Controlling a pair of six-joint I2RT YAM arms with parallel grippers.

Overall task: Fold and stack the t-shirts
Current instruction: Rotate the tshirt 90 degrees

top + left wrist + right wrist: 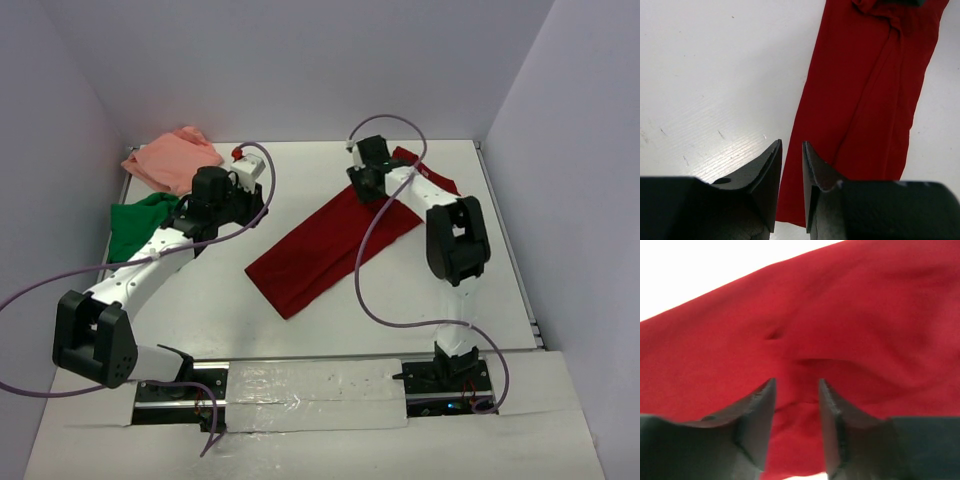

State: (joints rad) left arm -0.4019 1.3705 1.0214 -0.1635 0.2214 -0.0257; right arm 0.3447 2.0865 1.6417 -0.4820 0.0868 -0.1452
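The dark red t-shirt lies as a long folded strip running diagonally across the middle of the white table. My right gripper is low over its far right end. In the right wrist view its jaws stand open, with the red cloth bulging up between them. My left gripper is beside the strip's left long edge. In the left wrist view its jaws stand a narrow gap apart and hold nothing, over the edge of the red shirt. The bright green t-shirt and the salmon pink t-shirt lie crumpled at the far left.
Pale walls close in the table at the back and on both sides. A rail runs along the table's right edge. Purple cables loop from both arms over the table.
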